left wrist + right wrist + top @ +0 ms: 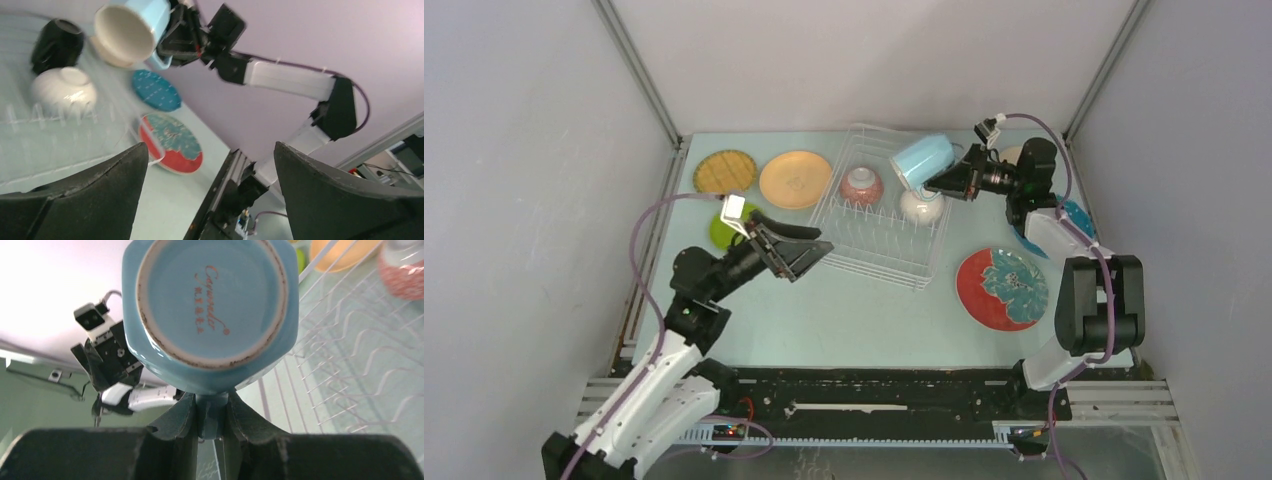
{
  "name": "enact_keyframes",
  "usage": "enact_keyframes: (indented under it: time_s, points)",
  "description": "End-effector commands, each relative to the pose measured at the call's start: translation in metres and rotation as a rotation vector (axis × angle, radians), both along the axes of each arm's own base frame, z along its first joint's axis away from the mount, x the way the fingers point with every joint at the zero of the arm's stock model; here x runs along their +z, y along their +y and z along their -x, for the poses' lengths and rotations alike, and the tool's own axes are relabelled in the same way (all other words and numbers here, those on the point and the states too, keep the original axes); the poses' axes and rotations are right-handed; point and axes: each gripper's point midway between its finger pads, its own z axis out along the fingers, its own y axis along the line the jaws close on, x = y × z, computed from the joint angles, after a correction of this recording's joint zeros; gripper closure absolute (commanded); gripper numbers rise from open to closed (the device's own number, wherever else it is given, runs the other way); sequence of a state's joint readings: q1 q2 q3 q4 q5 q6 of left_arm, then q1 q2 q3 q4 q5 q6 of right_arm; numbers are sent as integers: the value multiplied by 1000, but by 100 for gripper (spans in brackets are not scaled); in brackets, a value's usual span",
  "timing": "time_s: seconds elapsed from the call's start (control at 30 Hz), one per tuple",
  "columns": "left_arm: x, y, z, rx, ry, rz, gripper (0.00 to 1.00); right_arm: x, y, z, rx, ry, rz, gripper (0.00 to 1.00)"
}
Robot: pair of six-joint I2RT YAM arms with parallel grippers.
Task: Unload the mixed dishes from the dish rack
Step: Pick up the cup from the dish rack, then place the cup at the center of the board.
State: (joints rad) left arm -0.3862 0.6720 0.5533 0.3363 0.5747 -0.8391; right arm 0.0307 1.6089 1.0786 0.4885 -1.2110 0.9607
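Tabletop [854, 320] nearest the bases is carrying the red floral plate [1001, 288], lying flat outside the rack. The left hand [814, 257] is hovering released beside the dish rack [894, 262]'s near-left corner, holding nothing. Farther back, the right hand [934, 184] is clenching the handle of the light-blue cup [921, 160], tilting it above the rack's far-right corner, probably to clear the wires and the white bowl [921, 206] beneath.

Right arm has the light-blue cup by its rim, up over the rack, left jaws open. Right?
No: the right gripper holds the light-blue cup by its handle, not its rim. The right wrist view shows the jaws shut on the handle. The rest stands: cup up over the dish rack, left gripper open.
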Motion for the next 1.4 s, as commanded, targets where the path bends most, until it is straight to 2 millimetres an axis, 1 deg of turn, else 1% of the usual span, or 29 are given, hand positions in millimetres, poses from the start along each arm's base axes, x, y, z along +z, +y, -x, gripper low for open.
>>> enact_keyframes:
  time_s: [0.0, 0.13, 0.2, 0.33, 0.4, 0.5, 0.63, 0.7, 0.73, 0.9, 1.03, 1.17, 1.23, 1.3, 1.33, 1.37]
  points:
    - [47, -13, -10, 60, -108, 184, 0, 53, 17, 51, 142, -276, -43, 100]
    - [60, -35, -20, 46, -81, 251, 0, 58, 30, 63, 181, -293, -71, 100]
    - [59, -46, -31, 50, -37, 275, 0, 58, 33, 65, 192, -291, -74, 100]
    - [58, -64, -41, 44, 15, 300, 0, 58, 36, 68, 202, -288, -75, 100]
    - [58, -71, -44, 42, 29, 309, 0, 57, 36, 68, 205, -286, -75, 100]
    - [58, -76, -52, 65, 53, 332, 1, 56, 38, 69, 212, -280, -77, 100]
    - [59, -81, -65, 85, 81, 365, 6, 55, 43, 72, 229, -277, -78, 100]
    - [57, -88, -71, 76, 102, 369, 9, 54, 45, 73, 236, -276, -79, 100]
    - [60, -91, -73, 68, 111, 377, 11, 54, 46, 73, 239, -278, -79, 100]
    - [54, -105, -84, 35, 203, 407, 20, 53, 48, 75, 250, -276, -79, 100]
    - [56, -115, -88, -4, 235, 433, 31, 49, 51, 75, 259, -266, -76, 100]
    - [56, -119, -89, -15, 249, 446, 42, 47, 54, 75, 266, -260, -75, 100]
    - [56, -120, -90, -17, 251, 449, 53, 47, 54, 76, 266, -261, -75, 100]
    - [56, -120, -88, -25, 244, 452, 66, 46, 54, 75, 267, -260, -74, 100]
    - [58, -120, -88, -29, 237, 453, 75, 46, 54, 75, 267, -261, -74, 100]
    - [58, -121, -87, -36, 233, 453, 87, 45, 54, 75, 267, -259, -73, 100]
